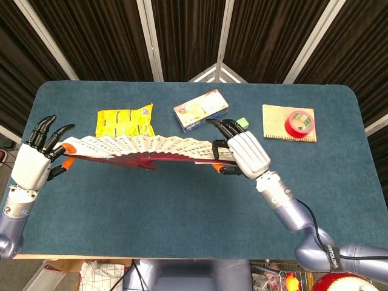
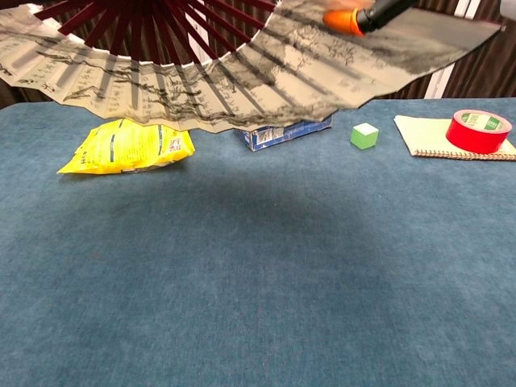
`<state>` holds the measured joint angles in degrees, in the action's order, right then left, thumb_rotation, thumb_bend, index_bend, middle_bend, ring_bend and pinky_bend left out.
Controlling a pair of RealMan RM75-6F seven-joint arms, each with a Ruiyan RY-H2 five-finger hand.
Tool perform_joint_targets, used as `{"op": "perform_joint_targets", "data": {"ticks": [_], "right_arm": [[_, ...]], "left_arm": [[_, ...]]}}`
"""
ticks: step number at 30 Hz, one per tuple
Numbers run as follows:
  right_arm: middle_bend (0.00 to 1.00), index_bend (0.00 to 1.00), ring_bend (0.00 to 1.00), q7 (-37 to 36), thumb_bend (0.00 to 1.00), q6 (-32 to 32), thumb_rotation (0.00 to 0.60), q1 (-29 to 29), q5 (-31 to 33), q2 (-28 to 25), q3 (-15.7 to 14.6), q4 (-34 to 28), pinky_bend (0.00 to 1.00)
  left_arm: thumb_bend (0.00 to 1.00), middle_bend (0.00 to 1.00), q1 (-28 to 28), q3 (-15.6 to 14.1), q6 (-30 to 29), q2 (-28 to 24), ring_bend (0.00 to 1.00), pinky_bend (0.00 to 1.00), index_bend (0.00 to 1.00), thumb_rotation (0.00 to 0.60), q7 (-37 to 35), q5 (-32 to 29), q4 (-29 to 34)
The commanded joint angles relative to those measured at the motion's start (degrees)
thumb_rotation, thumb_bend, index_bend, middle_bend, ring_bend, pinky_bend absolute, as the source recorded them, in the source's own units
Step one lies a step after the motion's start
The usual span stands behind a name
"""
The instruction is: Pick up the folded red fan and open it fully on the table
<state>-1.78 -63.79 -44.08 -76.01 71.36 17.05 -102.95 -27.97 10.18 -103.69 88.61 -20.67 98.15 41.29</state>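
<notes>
Fan (image 1: 139, 148) spread wide, held in air above table (image 1: 182, 200), just in front of yellow bag (image 1: 124, 121). Left hand (image 1: 33, 163) pinching one end rib, other fingers apart; right hand (image 1: 242, 154) clamped on opposite rib. Suggest: pull ends level, avoid tearing paper, lower flat onto table.

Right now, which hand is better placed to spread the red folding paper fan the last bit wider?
Left hand: it holds the red folding paper fan at its free outer end.
</notes>
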Motion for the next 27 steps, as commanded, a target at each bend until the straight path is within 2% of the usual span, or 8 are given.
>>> {"op": "perform_joint_targets", "data": {"ticks": [1, 5, 12, 23, 25, 27], "right_arm": [[0.15, 0.81, 0.20, -1.3, 0.42, -0.5, 0.600, 0.5, -1.5, 1.0, -0.9, 1.5, 0.15], [0.15, 0.81, 0.20, -1.6, 0.42, -0.8, 0.600, 0.8, -3.1, 2.1, -2.2, 3.6, 0.15], [0.15, 0.81, 0.20, -2.5, 0.42, -1.6, 0.600, 1.9, -5.6, 5.6, -5.2, 8.2, 0.15], [0.15, 0.81, 0.20, -1.9, 0.42, -1.5, 0.600, 2.5, -6.2, 8.7, -6.6, 12.4, 0.15], [0.15, 0.75, 0.20, -1.4, 0.42, -1.2, 0.600, 2.6, -6.2, 9.0, -7.0, 13.0, 0.15], [0.15, 0.63, 0.19, -0.9, 0.42, -0.9, 0.600, 2.7, -6.1, 9.1, -7.3, 13.4, 0.15]], "left_arm": [[0.55, 0.20, -1.1, 0.3, -1.1, 1.1, 0.00, 0.13, 0.64, 0.600, 1.5, 0.1, -1.8], [0.55, 0.20, -2.2, 0.4, -2.4, 1.9, 0.00, 0.13, 0.64, 0.600, 3.0, 0.8, -2.6], [0.53, 0.20, -3.8, -1.3, -4.5, 3.0, 0.00, 0.13, 0.62, 0.600, 8.6, 3.4, -3.1], [0.53, 0.18, -4.3, -3.3, -3.0, 4.0, 0.00, 0.12, 0.60, 0.600, 12.8, 3.7, -4.1], [0.53, 0.18, -4.1, -3.7, -2.6, 4.4, 0.00, 0.12, 0.59, 0.600, 12.9, 3.6, -4.9], [0.50, 0.17, -4.1, -4.0, -2.3, 4.7, 0.00, 0.12, 0.58, 0.600, 13.2, 3.5, -5.7]]}}
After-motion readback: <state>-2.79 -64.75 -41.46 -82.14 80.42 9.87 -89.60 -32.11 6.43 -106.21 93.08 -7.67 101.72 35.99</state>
